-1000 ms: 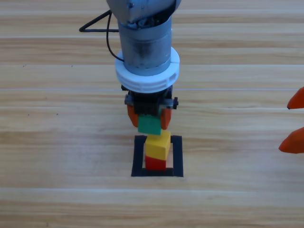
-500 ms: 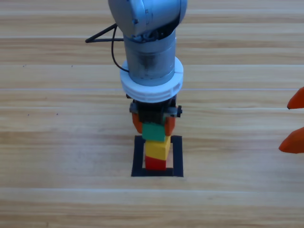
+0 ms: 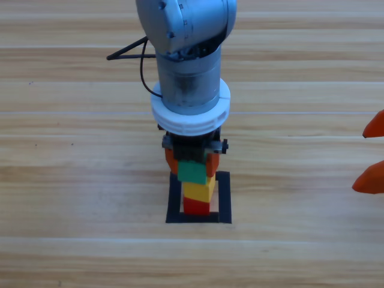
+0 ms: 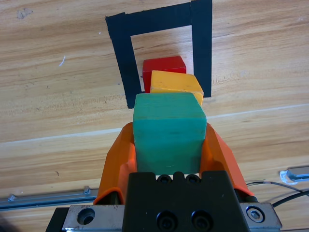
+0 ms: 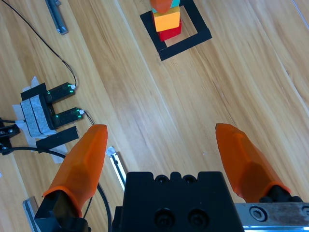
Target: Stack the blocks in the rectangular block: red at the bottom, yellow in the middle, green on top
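Observation:
The red cube (image 3: 195,206) stands inside the black tape rectangle (image 3: 174,198), with the yellow cube (image 3: 198,189) on top of it. My left gripper (image 3: 192,165) is shut on the green cube (image 3: 192,172) and holds it at the top of the yellow cube; whether they touch I cannot tell. In the left wrist view the green cube (image 4: 168,133) sits between the orange jaws, with the yellow cube (image 4: 175,83), the red cube (image 4: 163,65) and the tape rectangle (image 4: 120,53) beyond it. My right gripper (image 3: 375,157) waits open at the right edge. The right wrist view shows the stack far off: yellow cube (image 5: 166,20), red cube (image 5: 170,33).
A black cable (image 3: 129,51) loops behind the left arm at the top. The right wrist view shows a small black device with tape (image 5: 46,111), cables and metal strips (image 5: 55,17) on the wood beside the table area.
The left gripper has carried the green cube forward and down, from behind and above the stack to the top of the yellow cube. The right gripper has not moved.

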You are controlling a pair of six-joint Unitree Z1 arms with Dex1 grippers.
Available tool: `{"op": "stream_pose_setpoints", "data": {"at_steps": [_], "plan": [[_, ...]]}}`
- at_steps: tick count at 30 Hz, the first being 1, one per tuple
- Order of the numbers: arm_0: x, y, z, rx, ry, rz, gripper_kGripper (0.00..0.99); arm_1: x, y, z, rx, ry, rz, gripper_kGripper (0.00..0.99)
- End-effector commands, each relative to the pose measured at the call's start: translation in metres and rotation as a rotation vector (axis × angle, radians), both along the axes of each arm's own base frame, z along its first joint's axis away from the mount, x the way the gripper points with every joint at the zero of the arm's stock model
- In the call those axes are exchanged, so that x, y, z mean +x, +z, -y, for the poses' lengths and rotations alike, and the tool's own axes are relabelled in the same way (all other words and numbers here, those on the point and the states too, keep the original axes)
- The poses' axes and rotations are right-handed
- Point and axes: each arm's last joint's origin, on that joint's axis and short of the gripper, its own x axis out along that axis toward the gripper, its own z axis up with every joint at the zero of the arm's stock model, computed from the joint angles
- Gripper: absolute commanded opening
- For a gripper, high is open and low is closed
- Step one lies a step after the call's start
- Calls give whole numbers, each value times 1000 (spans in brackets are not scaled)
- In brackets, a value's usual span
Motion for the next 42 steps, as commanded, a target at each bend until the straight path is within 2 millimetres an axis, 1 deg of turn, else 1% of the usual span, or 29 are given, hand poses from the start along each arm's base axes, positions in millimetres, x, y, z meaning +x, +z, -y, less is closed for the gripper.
{"op": "stream_pose_setpoints", "data": {"at_steps": [1,15,30,42], "plan": [[-9,0,6,-18,-8,-5,17,-9,-2,-2,15,39,3,983],[-9,-1,8,-23,-3,-2,18,-9,-2,-2,15,37,4,983],[-14,0,12,-23,-6,3,18,-9,-2,-2,11,30,5,983],[-14,-6,12,-8,-10,-2,43,-9,-2,-2,9,31,5,983]]}}
